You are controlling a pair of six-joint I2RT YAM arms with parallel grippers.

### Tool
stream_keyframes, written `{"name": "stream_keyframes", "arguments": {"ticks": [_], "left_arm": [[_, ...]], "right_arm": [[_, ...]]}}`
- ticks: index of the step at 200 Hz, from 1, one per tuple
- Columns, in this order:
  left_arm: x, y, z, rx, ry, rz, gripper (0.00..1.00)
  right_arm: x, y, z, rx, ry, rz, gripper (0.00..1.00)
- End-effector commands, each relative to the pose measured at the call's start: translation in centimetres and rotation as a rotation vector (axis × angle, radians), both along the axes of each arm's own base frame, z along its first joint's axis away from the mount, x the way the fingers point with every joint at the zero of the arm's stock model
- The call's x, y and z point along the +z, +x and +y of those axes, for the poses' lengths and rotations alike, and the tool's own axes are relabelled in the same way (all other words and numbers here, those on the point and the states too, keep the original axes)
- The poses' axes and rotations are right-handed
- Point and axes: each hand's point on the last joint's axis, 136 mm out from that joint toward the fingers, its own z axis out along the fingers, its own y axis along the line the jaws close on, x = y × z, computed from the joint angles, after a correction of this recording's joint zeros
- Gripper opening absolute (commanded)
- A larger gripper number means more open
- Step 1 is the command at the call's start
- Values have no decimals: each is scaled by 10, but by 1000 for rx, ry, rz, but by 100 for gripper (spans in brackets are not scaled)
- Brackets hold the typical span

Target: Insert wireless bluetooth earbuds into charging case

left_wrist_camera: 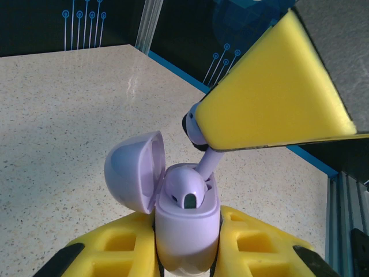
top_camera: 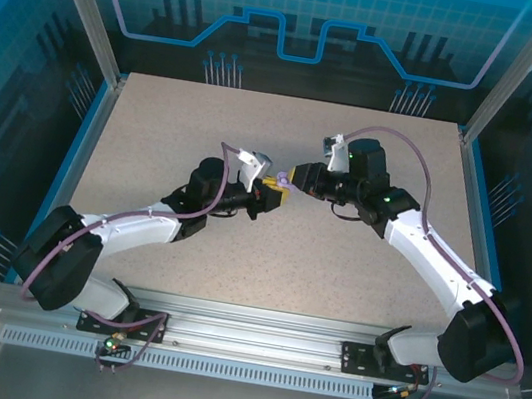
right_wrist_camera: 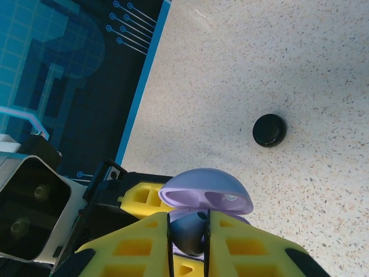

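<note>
Holding pale lavender plastic charging case (left_wrist_camera: pixel 187 222), lid (left_wrist_camera: pixel 131 173) open, upright above speckled surface (left_wrist_camera: pixel 69 115): left pincer (left_wrist_camera: pixel 187 262) clamped on base, steadying socket. Right pincer (right_wrist_camera: pixel 188 228) pinching lavender stemmed earbud (left_wrist_camera: pixel 209 163), stem angled into slot.

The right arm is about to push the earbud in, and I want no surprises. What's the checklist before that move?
1. Lid of the lavender case open: ok.
2. Left gripper shut on the case: ok.
3. Right gripper shut on the lavender earbud: ok.
4. Its stem pointing down into the case beside the seated earbud: ok.
5. Stem lined up with its slot: cannot tell, slot hidden.
6. Held earbud fully seated: not ok, head stands above the case.
</note>
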Motion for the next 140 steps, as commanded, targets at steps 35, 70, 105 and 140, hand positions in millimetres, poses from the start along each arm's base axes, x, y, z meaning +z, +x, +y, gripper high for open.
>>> {"name": "stream_keyframes", "arguments": {"ticks": [35,70,105,140], "left_arm": [[28,-5,-1,-18,-15,-92,3],[30,-8,-1,-34,-9,-99,3],[33,-11,-1,-44,-5,-115,2],[33,-12,-2,-53,15,-126,1]], "right_arm": [[17,-6,7,28,35,-13,19],[15,-5,8,29,31,-8,18],[13,-6,11,40,34,9,19],[13,-7,16,63,42,18,18]]}}
